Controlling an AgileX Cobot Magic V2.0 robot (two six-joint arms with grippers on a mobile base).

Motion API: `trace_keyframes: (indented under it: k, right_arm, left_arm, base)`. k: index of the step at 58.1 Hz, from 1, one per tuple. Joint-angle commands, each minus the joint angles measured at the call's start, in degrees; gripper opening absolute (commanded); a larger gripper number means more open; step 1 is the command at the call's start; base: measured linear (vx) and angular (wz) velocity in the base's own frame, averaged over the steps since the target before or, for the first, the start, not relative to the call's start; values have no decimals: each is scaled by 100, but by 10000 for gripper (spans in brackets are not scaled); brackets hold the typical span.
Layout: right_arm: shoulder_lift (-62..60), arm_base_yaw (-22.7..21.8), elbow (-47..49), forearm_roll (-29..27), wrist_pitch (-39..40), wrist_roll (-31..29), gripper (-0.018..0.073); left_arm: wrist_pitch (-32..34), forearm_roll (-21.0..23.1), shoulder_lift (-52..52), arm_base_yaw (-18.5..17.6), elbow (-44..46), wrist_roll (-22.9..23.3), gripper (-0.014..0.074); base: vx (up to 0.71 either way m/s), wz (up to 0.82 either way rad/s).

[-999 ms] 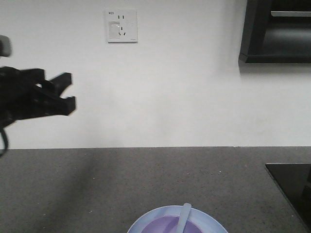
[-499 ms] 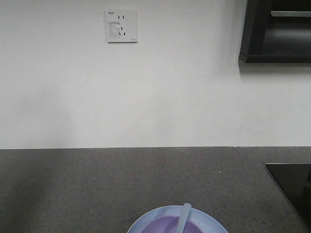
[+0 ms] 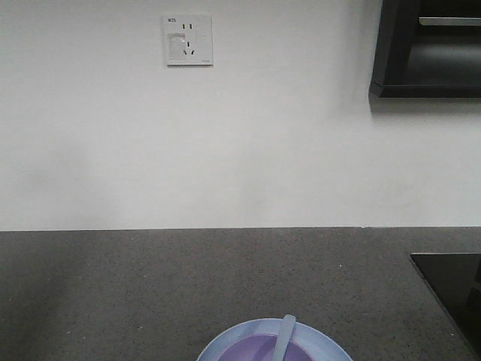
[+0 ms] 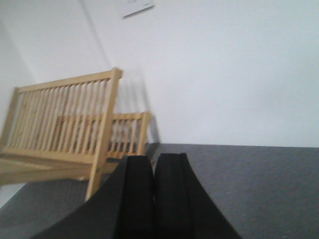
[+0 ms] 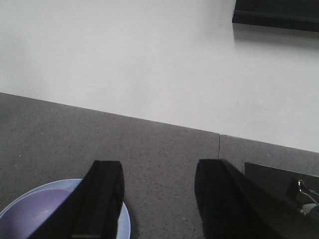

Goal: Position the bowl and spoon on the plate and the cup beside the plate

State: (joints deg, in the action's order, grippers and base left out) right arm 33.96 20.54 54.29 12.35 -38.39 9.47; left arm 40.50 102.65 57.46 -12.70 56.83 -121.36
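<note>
Bowl [image 3: 254, 349] sits inside the plate [image 3: 234, 329] at the bottom edge of the front view, both cut off by the frame. Spoon [image 3: 285, 335] lies in the bowl, handle end propped over the far rim, pointing away from the camera. Plate rests on the dark grey countertop [image 3: 135, 286], roughly mid-width, well clear of the black panel [image 3: 453, 289] at the right edge. Right gripper [image 5: 158, 172]: fingers wide apart, nothing between them, above the counter just beside the plate; its left finger overlaps the plate's near-right rim in the wrist view, can't tell if it touches. Left gripper [image 4: 153, 167]: fingers pressed together, nothing visible between them, over bare counter with a wooden slatted rack [image 4: 65, 129] ahead on its left by the wall. Neither arm shows in the front view. Wall outlet [image 3: 188, 40] upper left, dark cabinet [image 3: 428, 49] upper right.
</note>
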Motion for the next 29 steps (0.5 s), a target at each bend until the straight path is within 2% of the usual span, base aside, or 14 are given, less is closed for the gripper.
trace_keyframes:
  k: [1,9,14,21,29]
  right_arm:
    - [36,-11,164,112,322,-17,409]
    - [36,-11,164,112,270,-17,409]
    - [36,-11,164,67,244,-8,409]
    - [36,-11,164,-278,205,32,409]
    - [36,-11,164,-270,101,21,409]
  left_arm:
    - [-886,23,9,-132,169,274,100]
    - [-1678,23,116,-225,169,780,104]
    - [-1787,23,175,-225,169,775,106]
    - [-1769,23,178,-225,169,775,111]
    - [-1893,23,178,-225,169,775,113]
  base:
    - [0,0]
    - [0,0]
    - [0,0]
    - [0,0]
    - [0,0]
